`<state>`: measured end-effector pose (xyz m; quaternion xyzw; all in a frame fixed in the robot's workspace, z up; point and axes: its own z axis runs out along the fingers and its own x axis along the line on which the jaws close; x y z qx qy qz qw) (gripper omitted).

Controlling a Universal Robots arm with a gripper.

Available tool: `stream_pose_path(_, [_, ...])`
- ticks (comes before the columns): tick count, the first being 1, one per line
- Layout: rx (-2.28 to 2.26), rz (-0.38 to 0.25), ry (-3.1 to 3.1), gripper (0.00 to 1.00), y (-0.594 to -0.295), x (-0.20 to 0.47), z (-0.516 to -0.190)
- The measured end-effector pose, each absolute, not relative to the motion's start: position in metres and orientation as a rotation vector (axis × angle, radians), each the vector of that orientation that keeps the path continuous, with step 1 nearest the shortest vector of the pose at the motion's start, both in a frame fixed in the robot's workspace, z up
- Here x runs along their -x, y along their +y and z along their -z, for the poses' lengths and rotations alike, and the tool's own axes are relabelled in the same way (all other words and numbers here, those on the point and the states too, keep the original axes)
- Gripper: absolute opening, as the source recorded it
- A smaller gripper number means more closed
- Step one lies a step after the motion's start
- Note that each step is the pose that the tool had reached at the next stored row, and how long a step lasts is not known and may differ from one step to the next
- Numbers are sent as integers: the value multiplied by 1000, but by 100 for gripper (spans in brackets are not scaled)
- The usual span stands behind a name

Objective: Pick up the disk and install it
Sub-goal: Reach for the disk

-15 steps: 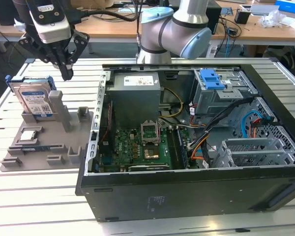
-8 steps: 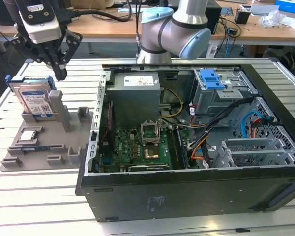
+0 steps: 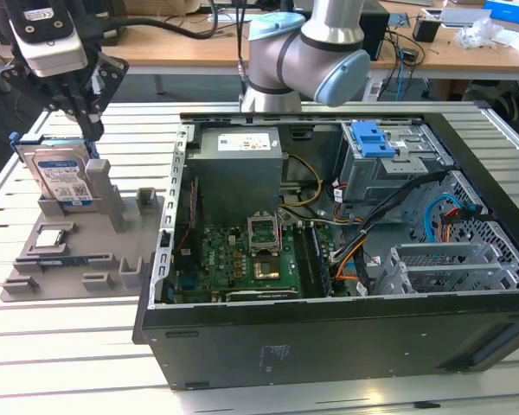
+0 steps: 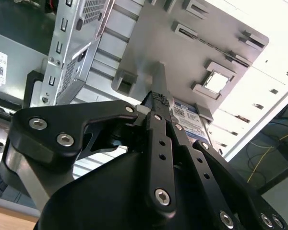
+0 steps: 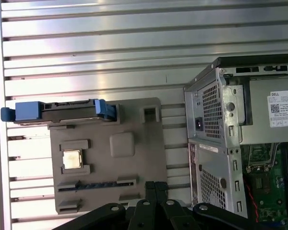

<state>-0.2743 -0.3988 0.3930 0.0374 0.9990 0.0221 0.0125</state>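
Slatted metal desk [image 3: 69, 346] carrying a grey holder tray [image 3: 104, 246], with an open computer case [image 3: 329, 337] just beside the tray. At the tray's corner away from the case, the disk [image 3: 63, 177] stands on edge in a slot, not yet lifted. Tool [image 3: 92, 134] hangs close over the tray's disk slot, fingers seemingly pressed together, holding nothing. This looks like the pick-up stage. Gripping would need the fingers spread to straddle the disk's top edge.
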Motion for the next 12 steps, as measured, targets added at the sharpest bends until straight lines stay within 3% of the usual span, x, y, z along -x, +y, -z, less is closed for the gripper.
stream_pose_path(12, [-117,-69,3114,11,-398,306,-392])
